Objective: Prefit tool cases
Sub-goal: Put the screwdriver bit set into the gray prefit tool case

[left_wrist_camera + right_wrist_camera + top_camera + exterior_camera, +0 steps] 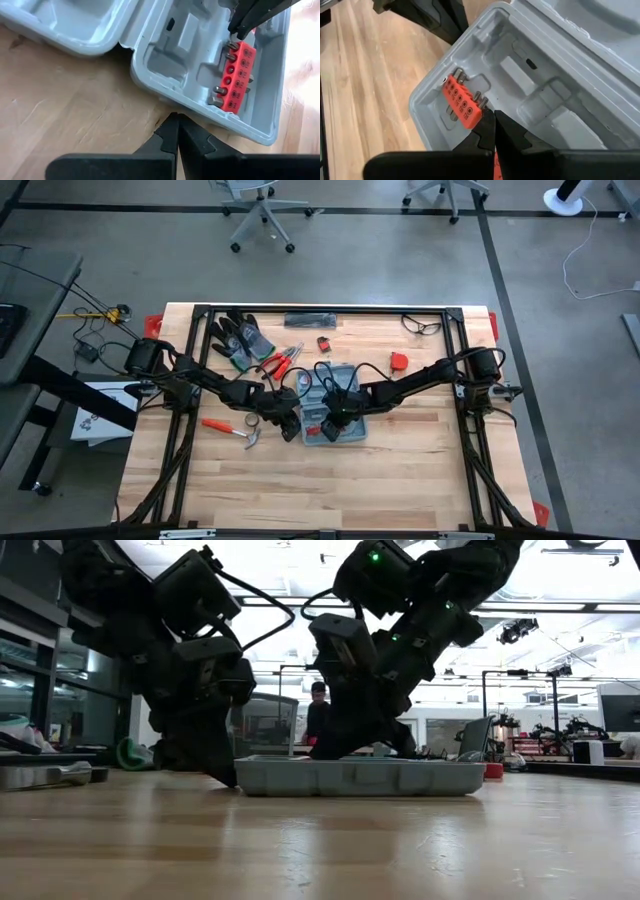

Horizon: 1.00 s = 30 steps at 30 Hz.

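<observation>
The blue-grey tool case [355, 428] lies open and flat on the wooden table, both halves showing their moulded recesses [170, 55]. A red bit holder [464, 102] with metal bits lies in one recess near the case's corner. My right gripper [493, 116] reaches down into that half, shut, its tips at the holder's end. My left gripper [175, 120] is shut too, with its tips low at the table just outside the case's outer wall [200, 117]; I cannot tell whether it touches the wall. My right gripper meets the red bit holder at one short end [479, 119] with its shut fingertips [241, 29], not pinching it. The fingers slant down from the table's right side. The holder lies tilted in the case's recess.
Dark gloves [238, 335], red-handled pliers [280, 362] and a hammer with an orange handle [225, 425] lie to the left of the case. Safety glasses [420, 327] and a small red object [400, 361] lie at the far right. Bare wood stretches along the near edge.
</observation>
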### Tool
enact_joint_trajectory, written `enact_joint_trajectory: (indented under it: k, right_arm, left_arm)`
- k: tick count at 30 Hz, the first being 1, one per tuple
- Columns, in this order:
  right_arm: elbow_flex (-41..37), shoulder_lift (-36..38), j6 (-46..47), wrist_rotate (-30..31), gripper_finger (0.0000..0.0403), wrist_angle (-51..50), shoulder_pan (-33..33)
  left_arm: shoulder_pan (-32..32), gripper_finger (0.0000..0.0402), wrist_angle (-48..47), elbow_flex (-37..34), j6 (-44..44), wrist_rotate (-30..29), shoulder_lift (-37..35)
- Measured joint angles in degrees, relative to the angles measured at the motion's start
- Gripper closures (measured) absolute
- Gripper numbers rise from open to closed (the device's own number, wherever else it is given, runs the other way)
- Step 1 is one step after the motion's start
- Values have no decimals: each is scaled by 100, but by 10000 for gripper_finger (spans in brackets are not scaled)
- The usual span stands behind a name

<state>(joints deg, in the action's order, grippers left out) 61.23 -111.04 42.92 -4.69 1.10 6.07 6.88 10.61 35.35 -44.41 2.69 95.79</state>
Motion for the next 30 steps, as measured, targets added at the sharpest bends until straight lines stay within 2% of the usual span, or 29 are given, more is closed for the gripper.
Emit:
enact_joint_trajectory:
  k: [30]
  right_arm:
    - [0, 0, 228, -36, 403, 38, 143]
  left_arm:
    - [-48, 401, -46, 2, 153, 70, 0]
